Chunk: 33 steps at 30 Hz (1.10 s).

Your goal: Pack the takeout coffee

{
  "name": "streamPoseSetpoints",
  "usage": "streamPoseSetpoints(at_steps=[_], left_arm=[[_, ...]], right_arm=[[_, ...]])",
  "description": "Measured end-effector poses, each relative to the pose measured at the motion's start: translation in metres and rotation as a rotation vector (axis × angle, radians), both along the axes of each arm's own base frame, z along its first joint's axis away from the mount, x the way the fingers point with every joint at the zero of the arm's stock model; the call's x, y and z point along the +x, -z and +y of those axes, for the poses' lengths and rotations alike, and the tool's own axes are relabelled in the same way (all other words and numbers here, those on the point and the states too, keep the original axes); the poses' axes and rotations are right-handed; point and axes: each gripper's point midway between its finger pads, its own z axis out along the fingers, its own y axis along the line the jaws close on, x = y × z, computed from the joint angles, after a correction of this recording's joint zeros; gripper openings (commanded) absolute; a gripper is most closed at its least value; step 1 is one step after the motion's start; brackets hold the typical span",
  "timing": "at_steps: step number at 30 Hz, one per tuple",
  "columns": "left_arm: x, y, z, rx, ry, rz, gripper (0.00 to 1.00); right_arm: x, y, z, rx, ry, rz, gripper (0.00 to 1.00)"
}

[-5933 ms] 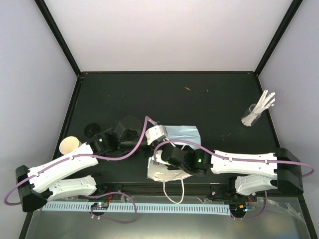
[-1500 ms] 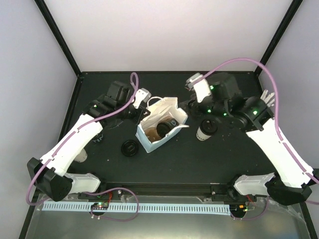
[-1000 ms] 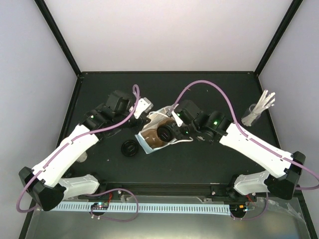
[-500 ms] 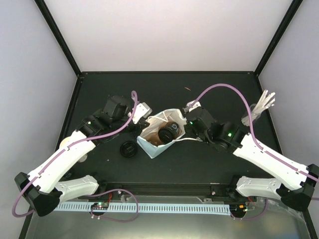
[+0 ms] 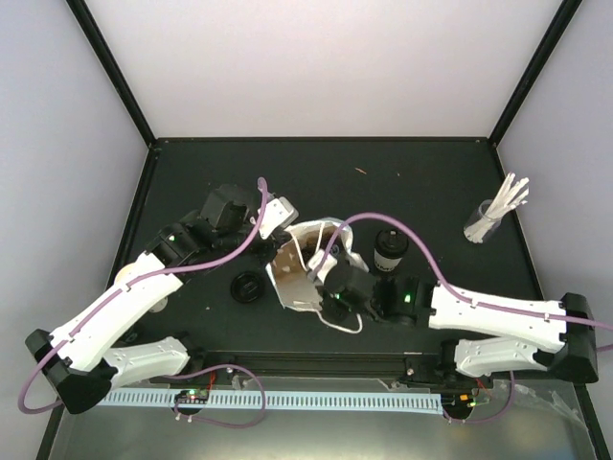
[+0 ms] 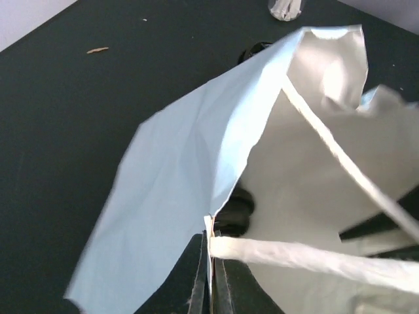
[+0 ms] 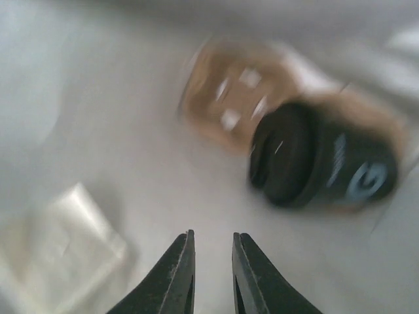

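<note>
A light-blue paper bag [image 5: 293,270] lies tipped with its mouth toward the near side. My left gripper [image 5: 284,222] is shut on its rim beside a white handle [image 6: 294,256]; the left wrist view shows the left gripper [image 6: 211,275] pinching the paper edge. My right gripper [image 5: 316,275] reaches into the bag mouth. In the right wrist view the right gripper [image 7: 213,261] has its jaws slightly apart and empty, facing a black-lidded cup [image 7: 314,160] in the brown carrier [image 7: 229,98], both blurred. Another lidded cup [image 5: 390,251] stands right of the bag.
A loose black lid [image 5: 247,286] lies left of the bag. A cream cup without lid [image 5: 129,279] sits partly under the left arm. The glass of white sticks [image 5: 490,218] stands far right, also showing as a glass [image 6: 286,6] in the left wrist view.
The right arm swung from the bag's right side round to its near side and into the mouth, jaws parting slightly. The bag tipped toward the front. The standing cup came out from under the arm.
</note>
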Motion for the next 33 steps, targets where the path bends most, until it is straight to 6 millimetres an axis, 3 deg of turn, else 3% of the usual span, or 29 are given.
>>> streamPoseSetpoints(at_steps=[4,7,13,17,23,27,33], left_arm=[[-0.004,-0.001,-0.004,0.009,0.015,-0.016,0.02],[-0.008,-0.002,-0.006,0.011,0.029,-0.025,0.01],[-0.032,0.007,-0.009,0.008,0.091,-0.027,0.02],[-0.047,0.026,-0.012,0.024,0.130,0.001,0.02],[-0.054,0.028,-0.017,0.012,0.146,0.011,0.02],[-0.055,0.026,-0.016,0.003,0.141,0.014,0.02],[-0.056,0.025,-0.016,-0.006,0.134,0.020,0.02]], right_arm=[[-0.031,0.042,0.001,-0.015,-0.048,0.014,0.19],[-0.045,0.061,0.001,-0.029,-0.062,-0.001,0.21],[-0.061,0.065,0.008,-0.059,-0.106,-0.096,0.32],[-0.053,0.061,0.005,-0.108,-0.104,-0.180,0.41],[-0.040,0.049,0.020,-0.260,-0.118,-0.284,0.49],[-0.033,0.062,0.025,-0.381,-0.146,-0.327,0.59],[-0.002,0.082,0.007,-0.477,-0.079,-0.278,0.72]])
